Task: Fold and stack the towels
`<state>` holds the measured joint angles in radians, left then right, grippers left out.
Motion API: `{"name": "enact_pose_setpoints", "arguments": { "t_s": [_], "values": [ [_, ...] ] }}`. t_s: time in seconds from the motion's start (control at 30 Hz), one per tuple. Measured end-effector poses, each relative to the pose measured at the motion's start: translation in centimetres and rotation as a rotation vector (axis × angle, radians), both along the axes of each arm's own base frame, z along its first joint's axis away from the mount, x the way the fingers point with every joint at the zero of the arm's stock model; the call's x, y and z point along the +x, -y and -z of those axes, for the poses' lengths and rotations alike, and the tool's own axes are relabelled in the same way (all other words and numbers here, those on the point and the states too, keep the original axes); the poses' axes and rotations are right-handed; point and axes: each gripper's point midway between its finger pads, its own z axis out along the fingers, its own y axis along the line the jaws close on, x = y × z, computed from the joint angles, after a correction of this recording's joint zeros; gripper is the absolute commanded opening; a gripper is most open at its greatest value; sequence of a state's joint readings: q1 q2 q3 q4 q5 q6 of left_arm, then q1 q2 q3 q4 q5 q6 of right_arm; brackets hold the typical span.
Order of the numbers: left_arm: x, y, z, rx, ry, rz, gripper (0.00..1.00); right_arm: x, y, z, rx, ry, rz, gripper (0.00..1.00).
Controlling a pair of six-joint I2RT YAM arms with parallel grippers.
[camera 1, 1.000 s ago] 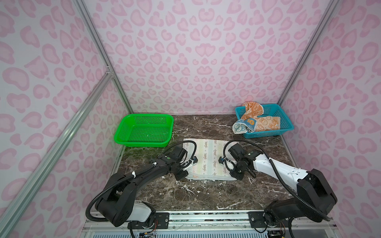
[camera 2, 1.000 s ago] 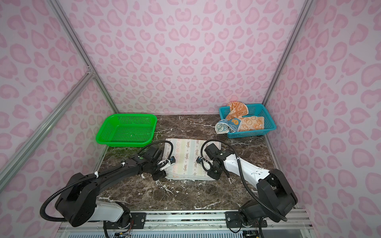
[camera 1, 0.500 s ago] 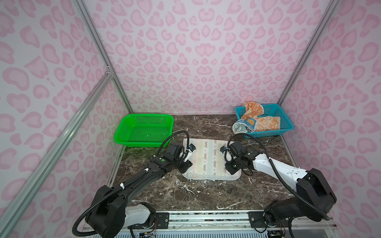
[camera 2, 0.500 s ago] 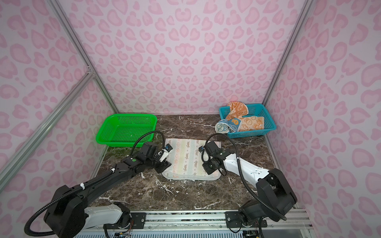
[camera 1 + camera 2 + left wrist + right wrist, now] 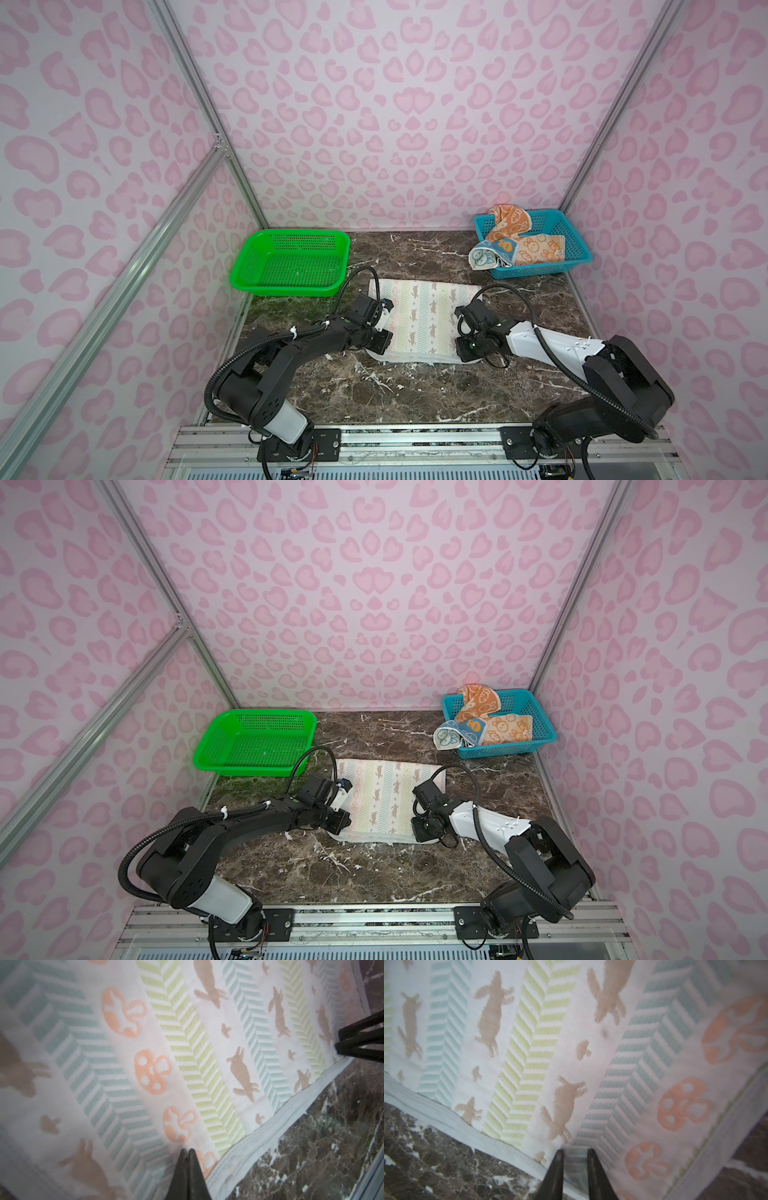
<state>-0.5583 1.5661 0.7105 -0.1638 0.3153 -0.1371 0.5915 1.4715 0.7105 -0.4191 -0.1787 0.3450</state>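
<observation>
a white towel [image 5: 419, 320] with pastel chevrons and brown rabbits lies spread on the dark marble table [image 5: 415, 395], mid-scene between the arms. the left gripper [image 5: 188, 1152] is clenched tight, its tips on the towel's near left edge. the right gripper [image 5: 574, 1152] has cloth in a narrow gap at the near right; i can't tell if it grips. far right, a crumpled orange towel [image 5: 540, 249] and blue towel [image 5: 484, 257] sit in a blue mesh basket [image 5: 577, 249].
</observation>
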Motion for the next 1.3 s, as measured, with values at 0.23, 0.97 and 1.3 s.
{"name": "enact_pose_setpoints", "arguments": {
  "t_s": [0.23, 0.97, 1.3],
  "values": [
    [-1.9, -0.9, -0.4, -0.024, -0.044, -0.049, 0.03, -0.6, 0.0, 0.0, -0.036, -0.009, -0.019, 0.22],
    [3.0, 0.6, -9.4, -0.098, 0.192, -0.088, 0.03, 6.3, -1.6, -6.0, -0.069, 0.176, -0.051, 0.13],
    [14.7, 5.4, -8.0, -0.020, 0.260, -0.121, 0.03, 15.9, -1.6, -7.2, -0.107, 0.307, 0.092, 0.05]
  ]
}}
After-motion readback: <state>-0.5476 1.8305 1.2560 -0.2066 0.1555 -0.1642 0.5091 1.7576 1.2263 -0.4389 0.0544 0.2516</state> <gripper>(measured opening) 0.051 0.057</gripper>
